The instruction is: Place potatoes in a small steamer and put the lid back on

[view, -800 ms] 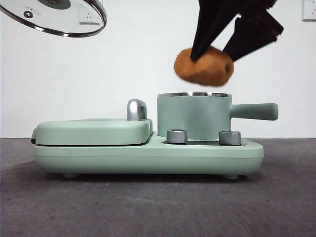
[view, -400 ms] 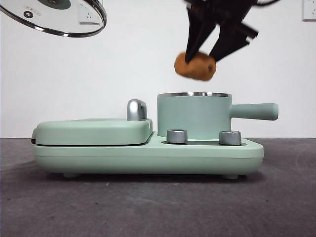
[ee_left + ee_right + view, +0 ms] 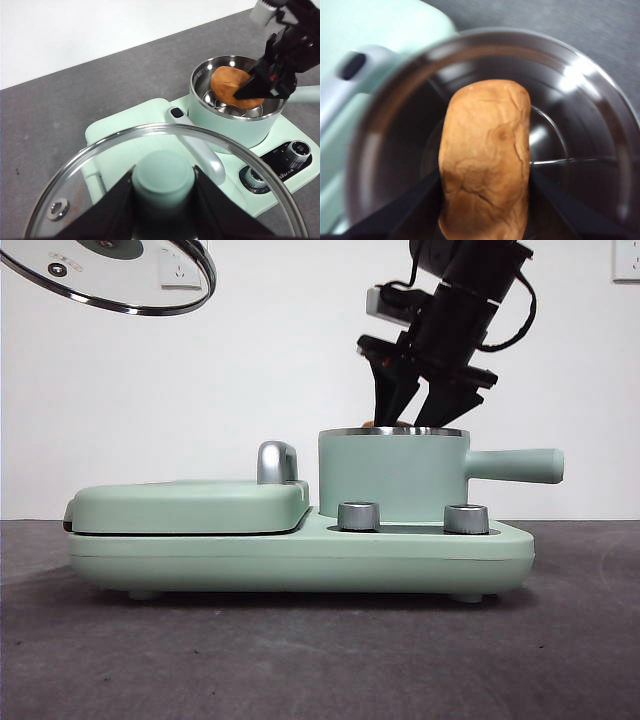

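1. The small steamer (image 3: 392,475) stands on the right part of the cooker base (image 3: 300,555), which rests on the surface (image 3: 300,660).
2. The griddle (image 3: 185,505) lies on the base's left part, beside the steamer.
3. The potato (image 3: 235,87) sits inside the steamer, between the right hand's (image 3: 415,412) jaws.
4. The lid (image 3: 110,275) hangs in the left hand (image 3: 162,207), high and well left of the steamer.

Front camera looks level, close; both wrist cameras look down, sharing the small steamer (image 3: 393,475), perhaps nearer rightward
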You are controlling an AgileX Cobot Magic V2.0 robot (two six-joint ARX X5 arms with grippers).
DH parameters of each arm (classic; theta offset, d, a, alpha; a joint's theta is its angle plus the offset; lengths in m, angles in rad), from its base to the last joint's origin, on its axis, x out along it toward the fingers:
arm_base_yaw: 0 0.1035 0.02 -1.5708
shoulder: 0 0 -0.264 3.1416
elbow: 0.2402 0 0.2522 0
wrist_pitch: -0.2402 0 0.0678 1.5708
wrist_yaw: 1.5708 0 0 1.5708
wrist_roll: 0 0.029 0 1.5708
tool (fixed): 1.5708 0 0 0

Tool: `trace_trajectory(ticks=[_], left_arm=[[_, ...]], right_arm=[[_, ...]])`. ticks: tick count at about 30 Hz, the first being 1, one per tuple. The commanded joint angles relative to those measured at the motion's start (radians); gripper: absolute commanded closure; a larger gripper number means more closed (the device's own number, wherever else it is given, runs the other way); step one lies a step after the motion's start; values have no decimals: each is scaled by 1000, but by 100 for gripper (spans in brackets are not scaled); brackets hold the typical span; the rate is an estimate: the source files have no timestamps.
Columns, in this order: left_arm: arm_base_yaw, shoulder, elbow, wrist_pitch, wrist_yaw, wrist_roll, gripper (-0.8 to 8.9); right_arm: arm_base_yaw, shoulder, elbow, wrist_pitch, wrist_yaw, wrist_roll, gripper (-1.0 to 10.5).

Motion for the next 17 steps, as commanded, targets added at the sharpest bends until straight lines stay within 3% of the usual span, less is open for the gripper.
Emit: trace_trajectory(ticks=[1, 3, 6, 9, 13, 17], left_arm=[[-2, 5, 16, 27, -2, 2, 804], [-2, 5, 16, 27, -2, 0, 804], [-2, 5, 16, 27, -2, -1, 804], [-2, 5, 16, 25, -2, -1, 804], [-2, 5, 16, 21, -2, -1, 804], [-2, 14, 16, 20, -2, -17, 804]], right_arm=[[4, 36, 25, 8, 15, -35, 724], [5, 38, 25, 10, 13, -37, 707], [5, 37, 25, 9, 10, -37, 573], [5, 13, 43, 8, -12, -34, 573], [5, -164, 50, -62, -14, 3, 624], [-24, -404, -182, 48, -19, 4, 631]])
